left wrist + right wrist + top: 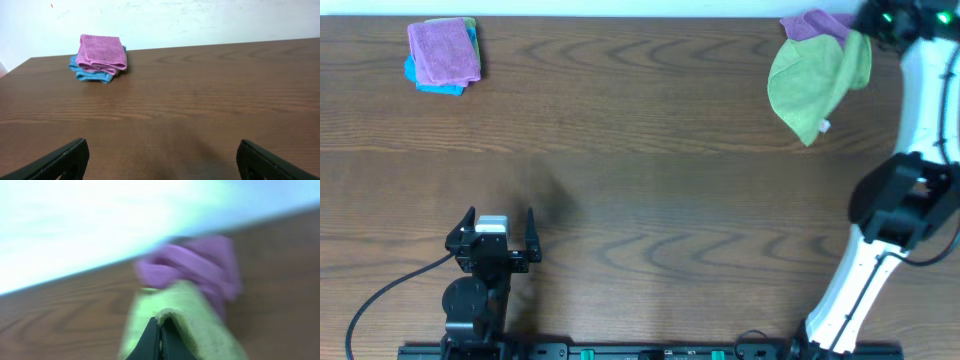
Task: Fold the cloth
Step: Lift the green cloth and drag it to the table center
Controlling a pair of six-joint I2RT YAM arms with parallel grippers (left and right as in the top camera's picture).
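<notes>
Cloth (817, 85), one lime-green piece, sits at the far right corner of the desk (640, 150), pinched at its far end by the right gripper (160, 335), jaws closed on it. Its long axis slants from there toward the near left, ending in a point. There are two purple cloths: one (810, 22) just behind it, one (443, 50) atop the single blue cloth (435, 85) at the far left. Bare desk lies between. The left gripper (500, 222) is at the near edge, jaws wide open.

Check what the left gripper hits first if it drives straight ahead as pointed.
Nothing, as far as the views show: the left gripper, jaws open, faces bare table up to the far edge. The purple cloth stacked on the blue cloth lies left of that line, though depth is unclear.
</notes>
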